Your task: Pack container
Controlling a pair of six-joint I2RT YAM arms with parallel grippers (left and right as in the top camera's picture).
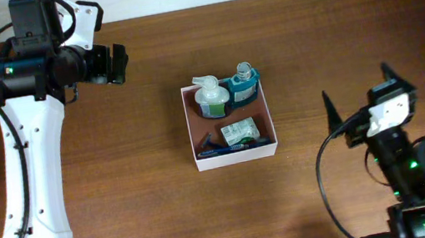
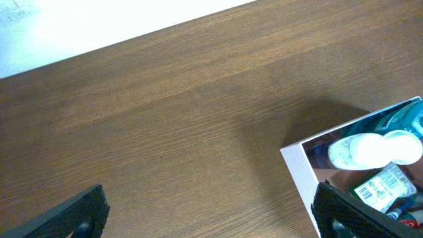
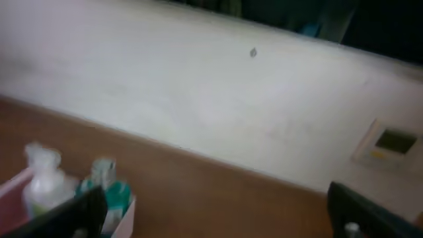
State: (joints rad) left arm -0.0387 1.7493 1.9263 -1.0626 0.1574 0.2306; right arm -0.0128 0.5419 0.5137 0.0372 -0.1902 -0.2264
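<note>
Left gripper [image 1: 121, 62] and right gripper [image 1: 358, 90] hang with jaws spread. The container [image 1: 239, 155] sits on the bench [image 1: 309, 28] between them, well apart from both. Wrist views cut it off at the frame edge — the right one is blurred.

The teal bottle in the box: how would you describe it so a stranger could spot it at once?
On the brown wooden table, look at the white-walled container in the middle. In its upper right corner in the overhead view sits the teal bottle. Its deep blue-green body sets it apart from the pale pump bottle beside it and the flat green-and-white packet below.
</note>
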